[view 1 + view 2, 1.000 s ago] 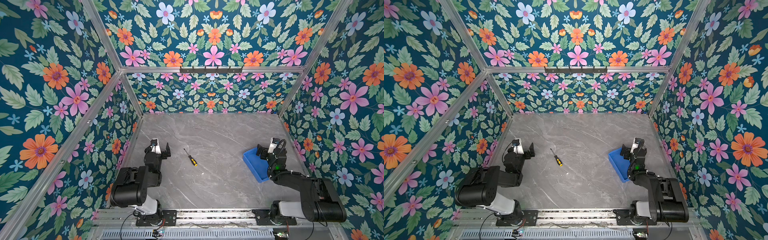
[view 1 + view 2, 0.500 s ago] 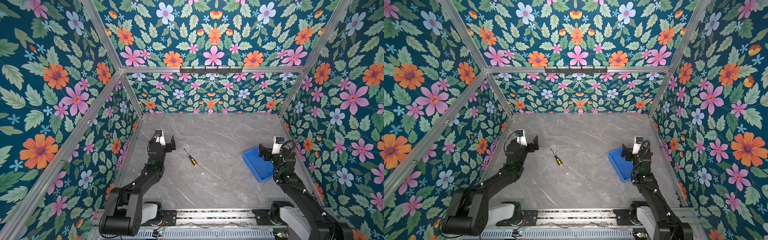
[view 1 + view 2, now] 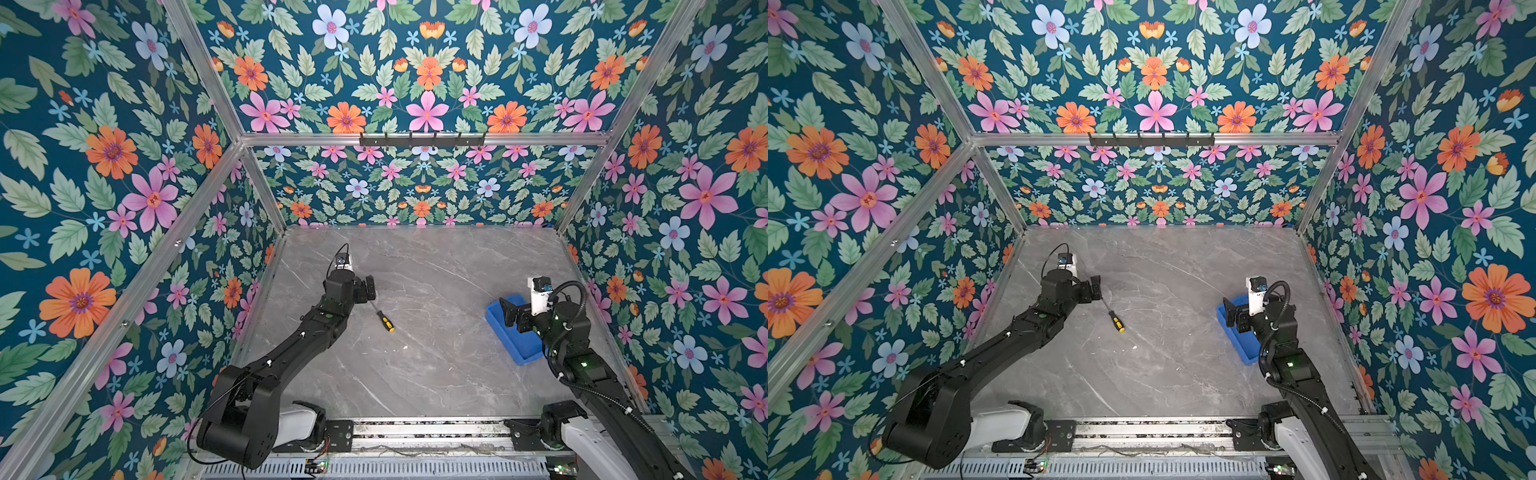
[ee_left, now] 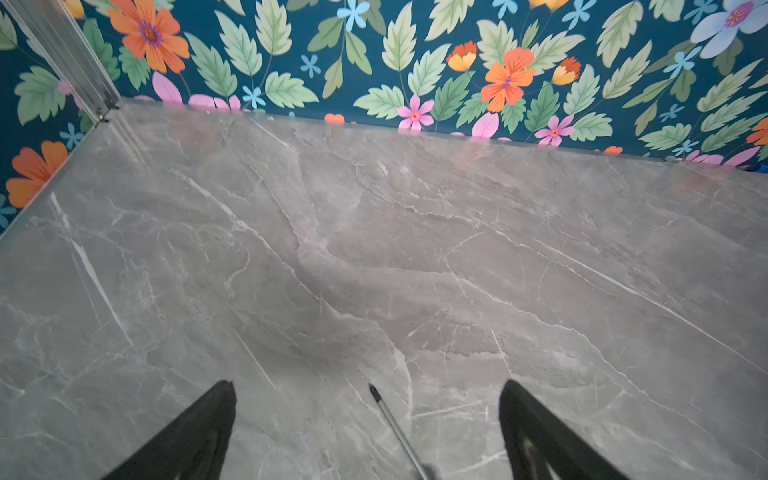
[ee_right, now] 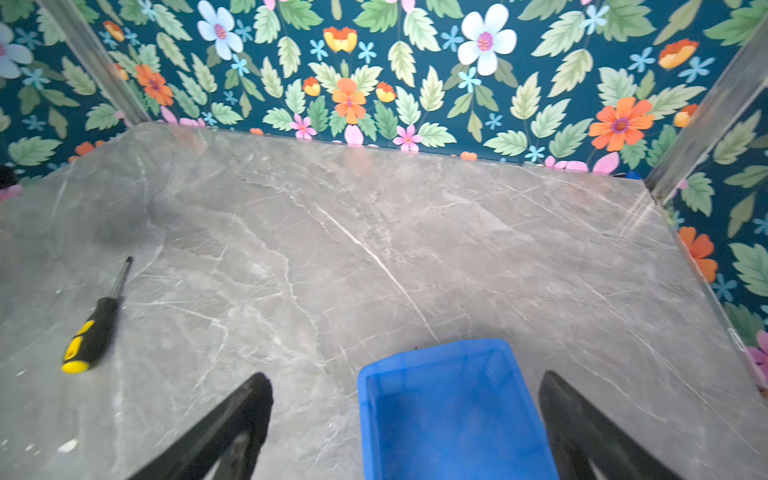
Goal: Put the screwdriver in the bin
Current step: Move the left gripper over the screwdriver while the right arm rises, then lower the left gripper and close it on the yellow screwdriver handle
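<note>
On the grey table [image 3: 436, 374], left of the middle, the screwdriver [image 3: 384, 321] lies flat, its shaft pointing far-left. Over the shaft tip hangs the left gripper [image 3: 365, 289], spread wide and grasping nothing. At the right stands the blue bin [image 3: 513, 347]; the right gripper [image 3: 513, 311] is over its far end, also spread and empty.

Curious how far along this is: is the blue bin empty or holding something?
Empty where visible: the bin shows bare blue floor; the screwdriver lies outside on the table.
</note>
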